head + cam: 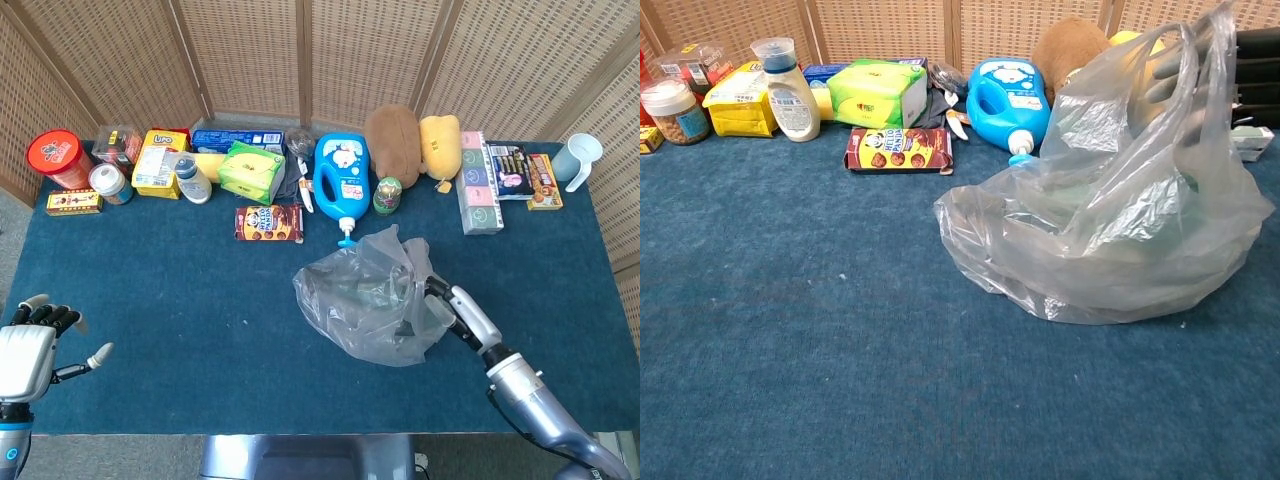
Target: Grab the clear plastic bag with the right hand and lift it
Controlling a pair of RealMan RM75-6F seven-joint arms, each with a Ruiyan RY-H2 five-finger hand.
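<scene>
**Right hand at the bag's edge, bag on the cloth**

Clear plastic bag sitting crumpled on the blue table, a little right of centre, just in front of the blue detergent jug. Not lifted: base flat on the cloth in the chest view, handles sticking up and slack.

Right hand in at handle height from the near right, pressed up against the bag's right side. Fingertips lost in the folds of plastic from the head view; dark fingers showing through and behind the upper right of the bag in the chest view. Looks like touching, possibly starting to close, but hard to call a real grip — film hides the fingertips, so no telling whether spread or pinching.

Left hand parked at the near left corner, well apart from the bag, holding nothing, fingers apart and thumb out to the side.

Along the back of the table, left to right: red canister, yellow box, white bottle, green tissue pack, brown plush, yellow plush, pale cup. Cookie box lying flat in front of the tissue pack, near the bag's far-left side but apart from it.
</scene>
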